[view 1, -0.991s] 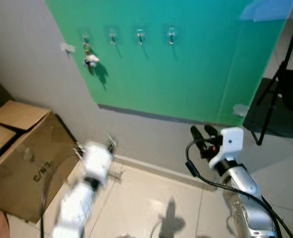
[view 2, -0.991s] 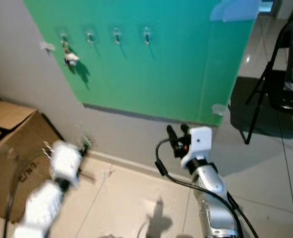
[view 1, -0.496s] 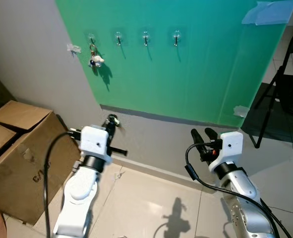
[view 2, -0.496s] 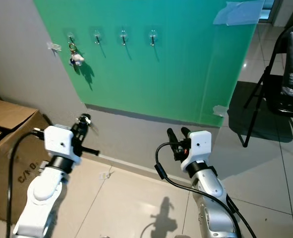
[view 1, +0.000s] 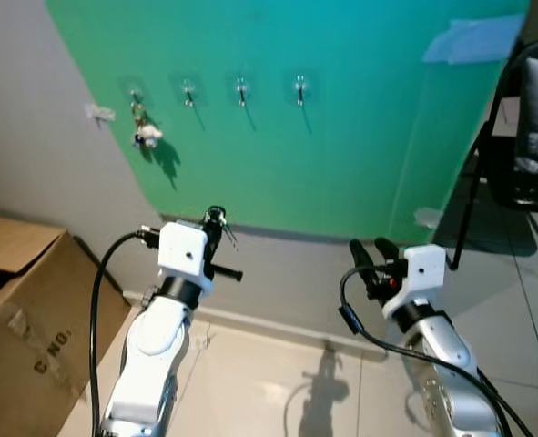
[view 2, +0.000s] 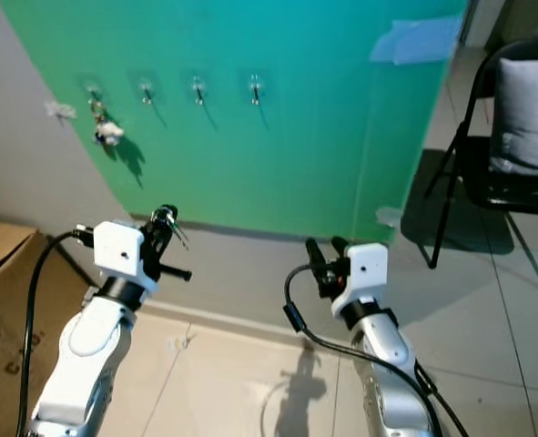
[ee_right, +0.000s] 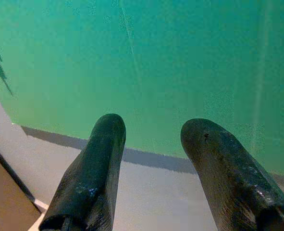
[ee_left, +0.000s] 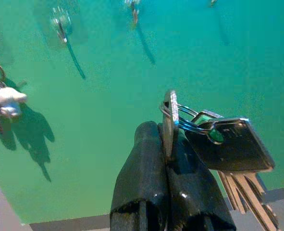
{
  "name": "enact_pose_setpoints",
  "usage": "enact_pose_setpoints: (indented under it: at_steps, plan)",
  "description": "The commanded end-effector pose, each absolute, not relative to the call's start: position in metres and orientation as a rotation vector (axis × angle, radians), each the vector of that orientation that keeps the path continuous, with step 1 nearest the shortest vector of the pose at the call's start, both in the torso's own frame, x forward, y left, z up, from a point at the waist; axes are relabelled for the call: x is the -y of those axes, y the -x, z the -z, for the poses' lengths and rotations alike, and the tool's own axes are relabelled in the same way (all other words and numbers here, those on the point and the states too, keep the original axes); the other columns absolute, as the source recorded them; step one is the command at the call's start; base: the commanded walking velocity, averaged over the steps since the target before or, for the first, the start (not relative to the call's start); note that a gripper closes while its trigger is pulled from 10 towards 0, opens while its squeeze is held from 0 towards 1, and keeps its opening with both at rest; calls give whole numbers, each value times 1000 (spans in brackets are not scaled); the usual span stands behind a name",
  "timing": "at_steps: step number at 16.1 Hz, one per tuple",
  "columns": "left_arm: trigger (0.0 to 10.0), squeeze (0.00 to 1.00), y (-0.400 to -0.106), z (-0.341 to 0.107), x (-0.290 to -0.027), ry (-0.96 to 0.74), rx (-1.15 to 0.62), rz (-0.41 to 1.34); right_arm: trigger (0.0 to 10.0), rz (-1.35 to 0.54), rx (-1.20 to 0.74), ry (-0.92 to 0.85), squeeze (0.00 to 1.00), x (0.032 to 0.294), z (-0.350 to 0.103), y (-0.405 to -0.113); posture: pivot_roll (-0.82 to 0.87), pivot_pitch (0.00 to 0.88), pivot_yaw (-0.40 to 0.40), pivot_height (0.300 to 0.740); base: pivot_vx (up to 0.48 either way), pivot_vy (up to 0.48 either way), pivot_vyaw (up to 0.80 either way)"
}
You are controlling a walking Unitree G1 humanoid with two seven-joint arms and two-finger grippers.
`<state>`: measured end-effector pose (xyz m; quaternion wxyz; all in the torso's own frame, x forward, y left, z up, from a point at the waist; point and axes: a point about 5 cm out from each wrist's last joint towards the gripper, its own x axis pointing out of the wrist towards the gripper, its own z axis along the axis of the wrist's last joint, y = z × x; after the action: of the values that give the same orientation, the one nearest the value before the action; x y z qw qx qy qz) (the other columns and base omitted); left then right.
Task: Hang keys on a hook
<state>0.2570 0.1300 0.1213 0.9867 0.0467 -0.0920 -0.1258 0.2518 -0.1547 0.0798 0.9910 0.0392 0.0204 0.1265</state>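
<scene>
Tiled pale floor [view 1: 278,382] lies nearest, with the two silver arms rising over it. Left gripper [ee_left: 166,144] is raised in front of the wall, its black fingers [ee_left: 144,159] pressed together on the flat metal key ring of a bunch of silver keys with a dark rectangular fob [ee_left: 228,149]; the keys hang off to one side of the fingertips, below the row of hooks and well apart from them. Right gripper [ee_right: 151,139] is held lower, on the robot's right, its two black fingers [ee_right: 96,163] spread apart with nothing between them, pointing level at the lower part of the green sheet.

Brown cardboard box [view 1: 18,319] stands on the floor at the robot's left, against the grey wall [view 1: 32,137]. A black folding chair with a grey cushion [view 2: 514,127] stands at the right.

Farther back, a large green sheet [view 1: 360,137] covers the wall. Four small clear adhesive hooks [view 1: 241,91] sit in a row near its top. The leftmost one carries another key ring with a small white charm [view 1: 146,135]; the other three are bare. A piece of pale blue tape [view 1: 473,38] holds the sheet's upper right corner.
</scene>
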Motion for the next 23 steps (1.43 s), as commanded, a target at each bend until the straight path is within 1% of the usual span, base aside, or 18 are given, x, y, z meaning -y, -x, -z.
enact_pose_setpoints:
  at_steps: [1,3,8,10,13,15,16,18,19,23]
  plan:
    - [0,0,-258,-120,-133,-94,175,245,10000,-271,-41,-83,0,152,-81,-250,-188,8,136,740,442,0,-594]
    - [0,0,-257,-118,-134,-98,168,242,10000,-268,-43,-70,0,153,-80,-249,-188,9,136,740,390,0,0]
    - [0,0,-260,-126,-132,-112,161,293,10000,-275,-52,-73,0,151,-78,-248,-181,10,134,740,0,0,0]
    - [0,0,-265,-132,-134,-109,157,304,10000,-281,-57,-75,0,150,-77,-247,-178,11,134,740,0,0,0]
    - [0,0,-289,-152,-151,-113,135,259,10000,-292,-68,-82,0,149,-76,-246,-182,15,133,740,0,0,0]
    - [0,0,-304,-165,-165,-154,146,228,10000,-302,-76,-88,0,148,-75,-244,-187,16,136,740,0,0,0]
    - [0,0,-306,-167,-166,-161,144,226,10000,-303,-77,-89,0,148,-75,-244,-189,17,138,740,0,0,0]
    - [0,0,-325,-167,-171,-203,73,249,10000,-314,-82,-95,0,145,-74,-242,-194,16,143,740,0,0,0]
    - [0,0,-330,-167,-169,-225,54,272,10000,-315,-84,-98,0,145,-73,-241,-194,16,143,740,0,0,0]
    - [0,0,-353,-177,-166,-249,63,261,10000,-319,-91,-101,0,144,-72,-238,-209,16,150,740,0,0,0]
